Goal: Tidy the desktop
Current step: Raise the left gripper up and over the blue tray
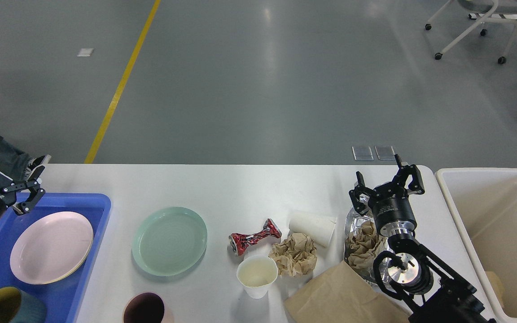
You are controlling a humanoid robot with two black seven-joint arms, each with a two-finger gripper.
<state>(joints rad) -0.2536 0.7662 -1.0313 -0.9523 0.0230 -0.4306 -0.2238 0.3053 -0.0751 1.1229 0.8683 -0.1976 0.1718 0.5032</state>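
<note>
My left gripper [5, 177] hangs at the far left edge of the view, above the back corner of the blue tray [101, 211], its fingers spread wide with nothing between them. Under and just in front of it in the tray lies a pink plate [52, 247], and nearer me a dark green cup [9, 306], so I judge the tray is where dishes are being gathered. To its right, out on the desktop [222, 188], a green plate [169, 240] lies bare and alone, and a dark cup [144, 309] stands at the near edge; both look like they belong in the tray next.

My right gripper [386, 181] is open too and holds nothing. It hovers over the back end of a torn foil bag [353, 220] that has crumpled brown paper [361, 244] stuffed in it. To its right, off the table's end, is the cream bin [487, 179], mostly empty, with a scrap of something brown low in the corner; I take that as the place for rubbish, which is why this arm waits on that side.

To the left of my right gripper is the litter: a white paper cup on its side [311, 226], a ball of brown paper [294, 253], a crushed red can [254, 235], an upright paper cup [257, 276], and a flat brown paper bag [339, 296] near my forearm.
</note>
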